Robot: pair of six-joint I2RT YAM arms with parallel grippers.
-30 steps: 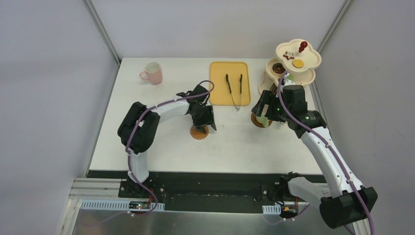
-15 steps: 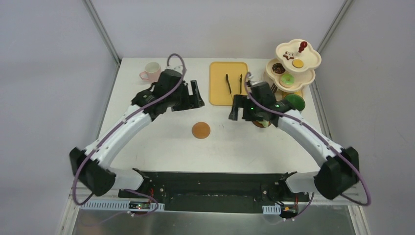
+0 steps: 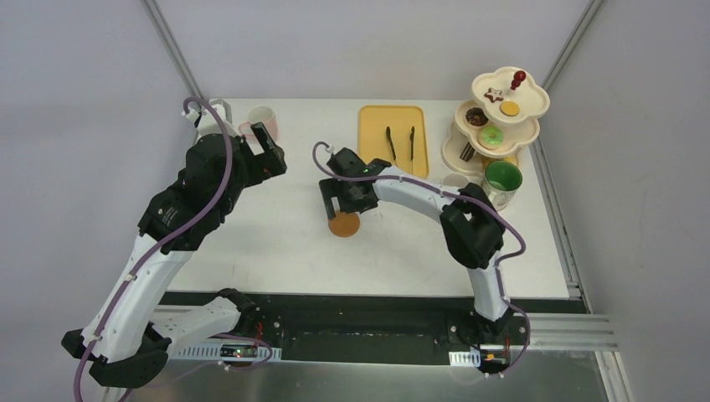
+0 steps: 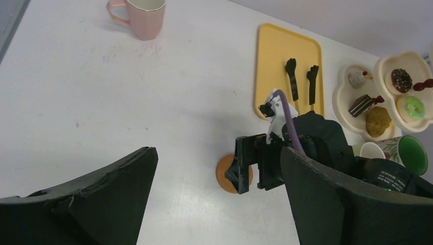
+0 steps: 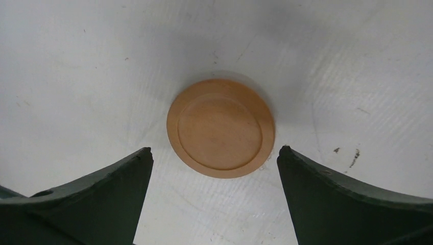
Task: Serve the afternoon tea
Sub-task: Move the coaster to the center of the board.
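Right wrist view looks straight down on a round brown coaster (image 5: pixel 220 127) lying flat on the white table (image 5: pixel 76 61). It sits between the wide-open jaws of the right gripper (image 5: pixel 214 149), which touch nothing. Seen from overhead, that coaster is mid-table, just near of the yellow tray (image 3: pixel 373 126). The left gripper (image 4: pixel 218 150), jaws also spread and empty, hovers at the far left, facing across the table toward the right arm, with the pink mug (image 4: pixel 143 15) off to one side. The step looks like pairing mug with coaster. Next, the right fingers must drop to table level to pinch the thin disc's rim, and the left must close in on the mug.
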